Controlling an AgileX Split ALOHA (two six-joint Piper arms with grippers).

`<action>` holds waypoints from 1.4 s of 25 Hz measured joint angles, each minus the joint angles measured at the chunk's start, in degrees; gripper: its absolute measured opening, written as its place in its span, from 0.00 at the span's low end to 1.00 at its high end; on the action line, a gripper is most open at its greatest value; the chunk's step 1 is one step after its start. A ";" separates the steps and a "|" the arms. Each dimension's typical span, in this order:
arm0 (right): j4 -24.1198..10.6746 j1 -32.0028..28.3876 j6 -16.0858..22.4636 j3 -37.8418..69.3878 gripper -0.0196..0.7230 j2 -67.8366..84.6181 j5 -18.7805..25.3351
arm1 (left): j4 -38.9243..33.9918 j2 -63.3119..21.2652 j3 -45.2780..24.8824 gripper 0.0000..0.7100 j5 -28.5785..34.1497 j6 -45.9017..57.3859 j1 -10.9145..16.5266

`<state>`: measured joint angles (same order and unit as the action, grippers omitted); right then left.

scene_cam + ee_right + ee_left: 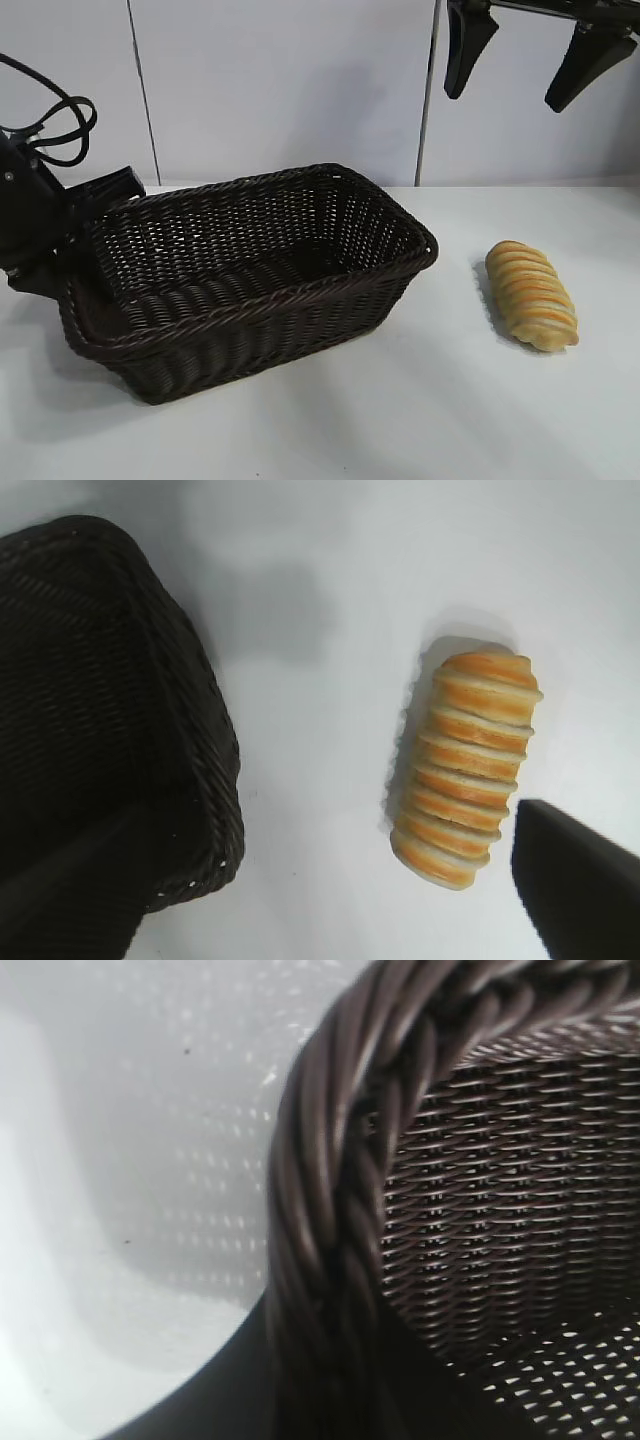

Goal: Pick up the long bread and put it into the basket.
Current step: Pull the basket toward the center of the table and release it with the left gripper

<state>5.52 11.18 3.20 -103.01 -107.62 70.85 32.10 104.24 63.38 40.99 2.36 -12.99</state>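
Long bread [531,294] lies flat on the white bench [400,420] at the right of the exterior view, its length running from upper left toward lower right, well apart from anything else. Its top is crossed by orange-brown and pale ridges. It looks light, probably a little soft or hollow, with a smooth glazed skin that could slip; the ridges should give the fingers some purchase. The best hold seems to be across the narrow width at the middle of its length, so that it hangs level and neither end dips.

To its left, with a strip of bare bench between, stands the basket [250,290], dark woven wicker with sloping sides and a braided rim, nothing visible inside it.

High in the upper right corner of the exterior view hangs the right tool [525,60], its two dark fingers spread wide and gripping nothing, well above the loaf and behind it. In the right wrist view the loaf sits right of centre.

The left arm [30,220] is at work at the left edge, at the basket's left end; its tool is seen there, holding the rim between its fingers
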 joint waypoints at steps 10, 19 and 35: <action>0.05 0.00 0.00 0.00 0.96 0.00 0.05 | -1.90 0.43 14.99 0.14 11.63 -5.23 0.00; 0.05 0.00 0.00 0.00 0.96 0.00 0.05 | -5.31 8.23 23.70 0.14 15.95 -5.71 -0.95; 0.11 0.00 0.00 0.00 0.96 0.00 0.12 | -6.70 16.21 24.57 0.16 13.76 -5.84 -2.73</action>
<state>5.63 11.18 3.20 -103.01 -107.62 70.96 25.40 120.44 87.95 54.75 -3.47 -15.72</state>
